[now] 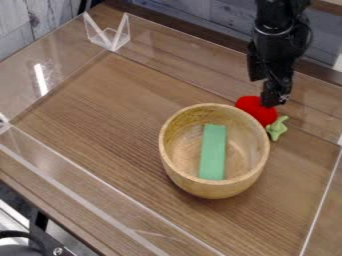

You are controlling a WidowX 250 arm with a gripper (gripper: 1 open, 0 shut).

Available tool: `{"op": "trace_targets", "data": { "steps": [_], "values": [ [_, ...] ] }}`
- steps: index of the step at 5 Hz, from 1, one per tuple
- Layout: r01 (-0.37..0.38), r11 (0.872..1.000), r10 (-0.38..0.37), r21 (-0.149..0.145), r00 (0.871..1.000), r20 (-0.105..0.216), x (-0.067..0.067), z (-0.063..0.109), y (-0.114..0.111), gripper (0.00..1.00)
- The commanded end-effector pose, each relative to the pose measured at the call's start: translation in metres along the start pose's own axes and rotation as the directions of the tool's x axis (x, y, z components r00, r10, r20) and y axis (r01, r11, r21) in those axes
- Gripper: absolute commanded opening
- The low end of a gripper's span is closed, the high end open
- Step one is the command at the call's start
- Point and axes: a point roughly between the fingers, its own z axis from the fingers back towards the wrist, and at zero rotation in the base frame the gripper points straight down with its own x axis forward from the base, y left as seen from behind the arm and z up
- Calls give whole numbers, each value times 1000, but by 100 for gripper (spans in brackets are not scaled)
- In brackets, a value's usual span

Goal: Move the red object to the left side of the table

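Nothing of the move done yet: red object [258, 108] resting on the right of the tabletop [107, 110], touching the wooden bowl [214, 150], end effector [273, 98] spread apart right above it, grasp and leftward carry remaining.

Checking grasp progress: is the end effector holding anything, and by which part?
Nothing is held. The open end effector hovers at the red object, which sits on the table.
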Motion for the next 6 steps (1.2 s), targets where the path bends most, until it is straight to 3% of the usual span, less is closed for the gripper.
{"op": "trace_targets", "data": {
  "steps": [1,2,3,4,5,6],
  "values": [
    [-1,1000,1,-6,1000,20,2,-3,0,100],
    [-5,1000,6,-22,1000,10,-1,-12,-2,0],
    [-26,1000,26,4,999,23,-2,0,2,0],
    [-66,996,64,65,997,44,-4,28,10,0],
    [-139,980,131,139,989,63,-13,60,27,0],
    [-215,956,203,199,976,77,-27,85,44,0]
  ]
}}
